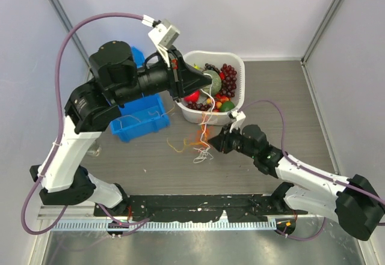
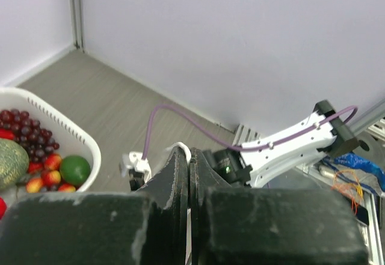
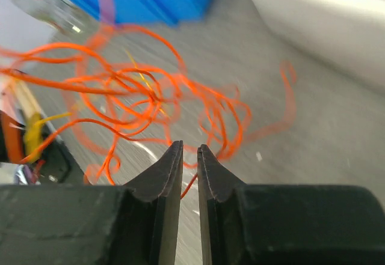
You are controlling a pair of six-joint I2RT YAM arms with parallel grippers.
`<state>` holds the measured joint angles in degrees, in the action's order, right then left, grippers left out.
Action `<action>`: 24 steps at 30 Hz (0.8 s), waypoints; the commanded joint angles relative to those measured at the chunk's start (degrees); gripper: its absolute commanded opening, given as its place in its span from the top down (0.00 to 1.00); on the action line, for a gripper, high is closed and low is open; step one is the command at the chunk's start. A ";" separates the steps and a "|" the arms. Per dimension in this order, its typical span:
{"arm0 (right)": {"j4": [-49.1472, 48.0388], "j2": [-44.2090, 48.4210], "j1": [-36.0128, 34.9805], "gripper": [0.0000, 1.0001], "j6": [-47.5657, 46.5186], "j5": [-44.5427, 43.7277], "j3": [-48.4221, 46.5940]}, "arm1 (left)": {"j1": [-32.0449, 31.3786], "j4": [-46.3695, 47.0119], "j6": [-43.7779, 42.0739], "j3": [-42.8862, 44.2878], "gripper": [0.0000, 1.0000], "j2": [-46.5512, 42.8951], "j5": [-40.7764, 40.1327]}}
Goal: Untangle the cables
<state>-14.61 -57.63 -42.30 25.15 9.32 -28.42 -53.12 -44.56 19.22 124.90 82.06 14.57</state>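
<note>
Two claws: left claw (image 2: 189,154) pinches white cable (image 2: 183,147); right claw (image 3: 190,151) barely ajar, orange cable (image 3: 189,185) between.

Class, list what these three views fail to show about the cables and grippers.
- Right wrist view: blur hides whether the right gripper grips the orange cable.
- Top view: the tangle is too small to trace single strands.
- Left wrist view: the left gripper hides most of the white cable.

Left hand (image 2: 188,157) closed tight, right hand (image 3: 190,151) ajar
</note>
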 commanded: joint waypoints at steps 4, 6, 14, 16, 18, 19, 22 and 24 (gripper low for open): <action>-3.59 3.66 -0.06 0.80 7.64 -7.64 9.61 | -0.05 4.30 -0.33 3.07 1.00 -1.55 -0.86; -1.57 4.36 -0.06 0.83 7.98 -9.14 9.97 | -0.05 4.56 -0.24 3.24 1.00 -1.55 -0.94; 11.61 4.72 2.13 0.99 13.60 -26.71 7.86 | -0.05 5.62 -0.42 9.56 1.00 -1.03 -2.96; 13.29 3.58 5.02 0.99 16.67 -27.34 8.21 | -0.05 7.98 0.37 11.50 1.00 -1.29 -3.14; 14.26 2.87 7.05 0.99 19.92 -27.69 8.56 | 0.04 11.32 0.99 11.77 1.00 -1.90 -3.32; 16.17 2.52 7.84 0.99 20.72 -27.69 8.91 | -0.05 12.72 1.17 11.86 1.00 -2.34 -3.75; 20.75 1.47 10.65 0.99 26.33 -30.15 9.61 | -0.05 15.28 1.17 13.78 1.00 -2.78 -6.38; 22.51 1.20 12.85 0.99 28.63 -29.80 10.40 | -0.05 16.16 1.08 14.93 1.00 -2.70 -7.45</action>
<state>2.55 -55.77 -32.38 45.76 -16.58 -18.41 -53.12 -35.33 19.68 136.62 80.53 10.13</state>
